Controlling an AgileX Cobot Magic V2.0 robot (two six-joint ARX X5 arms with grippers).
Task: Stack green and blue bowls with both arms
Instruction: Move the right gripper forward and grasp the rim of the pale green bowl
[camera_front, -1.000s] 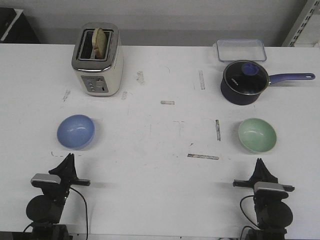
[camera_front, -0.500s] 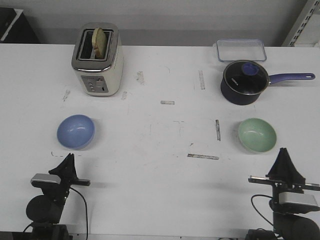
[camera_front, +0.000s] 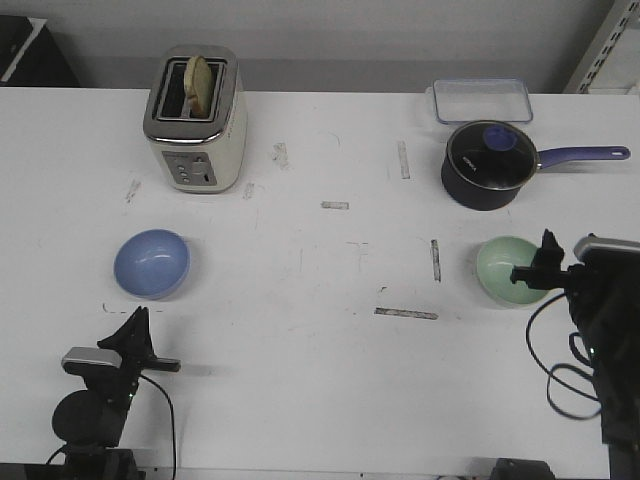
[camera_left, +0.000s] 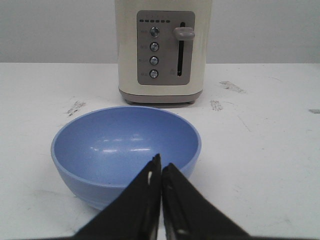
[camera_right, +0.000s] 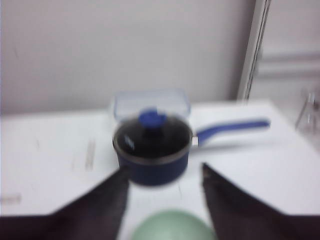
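The blue bowl sits on the table's left side, just beyond my left gripper. In the left wrist view the left gripper is shut and empty, its tips right before the blue bowl's near rim. The green bowl sits on the right. My right gripper hangs raised over its near right edge. In the blurred right wrist view the right gripper is open and empty, with the green bowl low between the fingers.
A cream toaster with a slice of toast stands at the back left, behind the blue bowl. A dark navy lidded saucepan with a long handle and a clear plastic container stand at the back right, beyond the green bowl.
My right arm has risen and moved forward and right, from the table's front edge to the green bowl; its jaws now stand open. The left arm and both bowls have not moved.
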